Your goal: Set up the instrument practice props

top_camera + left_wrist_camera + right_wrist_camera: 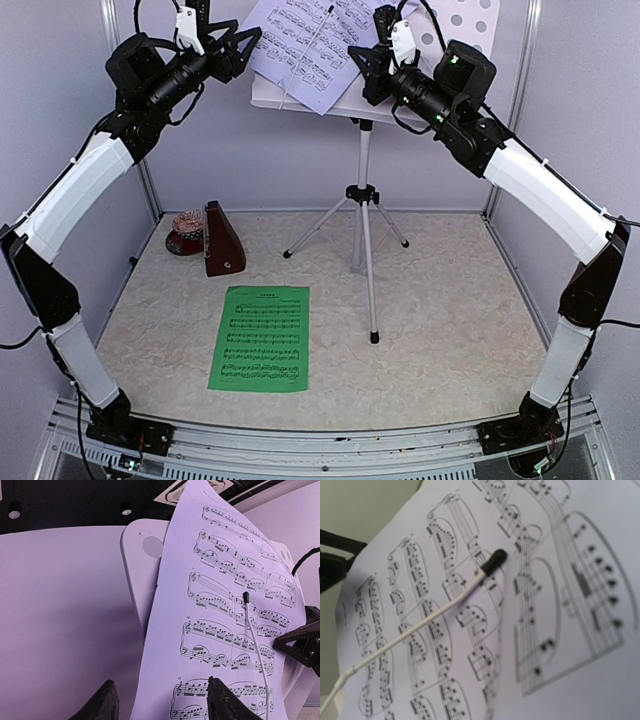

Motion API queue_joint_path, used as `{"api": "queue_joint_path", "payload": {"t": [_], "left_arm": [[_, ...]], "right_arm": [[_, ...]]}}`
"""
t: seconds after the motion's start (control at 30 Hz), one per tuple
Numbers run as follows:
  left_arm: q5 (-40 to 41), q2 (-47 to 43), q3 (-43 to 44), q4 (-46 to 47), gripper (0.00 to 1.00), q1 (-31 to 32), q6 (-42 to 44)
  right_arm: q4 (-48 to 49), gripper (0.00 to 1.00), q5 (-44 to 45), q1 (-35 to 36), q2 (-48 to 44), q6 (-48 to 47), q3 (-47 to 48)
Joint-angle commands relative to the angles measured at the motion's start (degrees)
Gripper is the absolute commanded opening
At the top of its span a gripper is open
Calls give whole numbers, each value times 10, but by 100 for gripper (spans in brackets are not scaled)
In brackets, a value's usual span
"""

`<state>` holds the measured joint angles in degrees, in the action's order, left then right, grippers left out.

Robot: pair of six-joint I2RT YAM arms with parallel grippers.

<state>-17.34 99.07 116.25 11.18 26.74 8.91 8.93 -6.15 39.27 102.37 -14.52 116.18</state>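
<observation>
Well, starting on the left: the left claw [160,681] hangs high in the air with its two fingers wide apart and holding nothing. The near edge of the lavender sheet [300,50] runs down between them. That sheet lies just to the claw's right, leaning on the perforated plate [470,25] of the music stand [365,190]. It sits askew, with its long axis tipped off the plate's own lines. One thin white wire arm [255,640] with a black tip lies across the print.

Down on the desk [440,300], the metronome [222,240] stands upright toward the left side, with some small reddish thing [186,228] just to its left. The green sheet [260,338] lies flat in front of the metronome, near it but apart. Its long axis runs from the near edge toward the back. I'd judge it closer to the left arm's base than to the right's, and well below both claws.

On the right, the right claw [365,70] is up at the lavender sheet's far edge with its fingers closed. I cannot tell whether it pinches the paper or only touches it.

By my count there are two sheets, one on the stand and one on the desk, plus one stand, one metronome and two claws. The lavender sheet sits between those claws, so squaring it up looks like the business at hand.
</observation>
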Motion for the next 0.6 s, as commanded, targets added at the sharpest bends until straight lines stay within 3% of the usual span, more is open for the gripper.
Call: {"api": "queue_joint_path", "payload": {"t": [0.0,0.33,0.57], "left_arm": [[-36,4,16,-30,48,-3,5],[-42,-25,-39,-4,0,-3,-3],[-30,-58,-133,51,0,1,-32]], "right_arm": [[12,2,14,4,-20,-6,-6],[23,1,27,4,-18,-15,-4],[39,0,39,4,-10,-18,-1]]}}
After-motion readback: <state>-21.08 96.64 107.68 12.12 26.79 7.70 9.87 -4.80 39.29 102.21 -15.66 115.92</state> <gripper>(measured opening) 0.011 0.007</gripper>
